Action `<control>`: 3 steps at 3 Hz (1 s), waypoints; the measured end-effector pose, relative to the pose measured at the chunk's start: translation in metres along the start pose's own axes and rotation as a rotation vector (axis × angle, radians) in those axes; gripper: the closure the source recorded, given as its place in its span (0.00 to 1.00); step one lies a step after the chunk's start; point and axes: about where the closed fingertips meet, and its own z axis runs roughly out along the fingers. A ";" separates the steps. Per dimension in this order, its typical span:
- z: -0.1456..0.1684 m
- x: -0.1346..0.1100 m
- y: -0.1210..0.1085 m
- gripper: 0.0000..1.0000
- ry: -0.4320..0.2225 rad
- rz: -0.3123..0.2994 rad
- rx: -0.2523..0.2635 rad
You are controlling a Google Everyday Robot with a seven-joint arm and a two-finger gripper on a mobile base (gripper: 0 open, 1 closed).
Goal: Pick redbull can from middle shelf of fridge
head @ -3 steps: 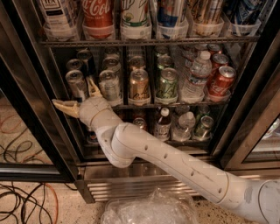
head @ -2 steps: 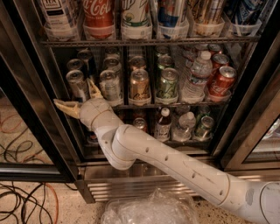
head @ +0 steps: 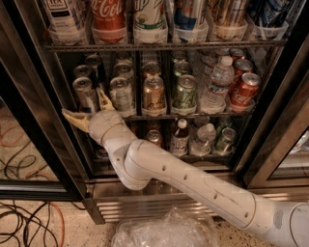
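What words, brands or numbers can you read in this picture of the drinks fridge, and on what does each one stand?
"Coca-Cola": red-labelled bottle, top rack.
"UP": white-and-green bottle beside it.
Too blurred to read: the red cans on the right, and the slim silver-and-blue redbull can by the open tan gripper at the left end of the middle shelf.

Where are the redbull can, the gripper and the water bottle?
redbull can [head: 85,90]: camera view, its silver side.
gripper [head: 83,102]: camera view, midway between open jaws, around the can.
water bottle [head: 216,87]: camera view, its clear body.
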 end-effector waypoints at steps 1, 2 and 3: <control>-0.019 0.005 -0.022 0.31 0.019 0.002 0.043; -0.019 0.006 -0.022 0.31 0.021 0.001 0.028; -0.011 0.008 -0.010 0.31 0.024 0.004 -0.030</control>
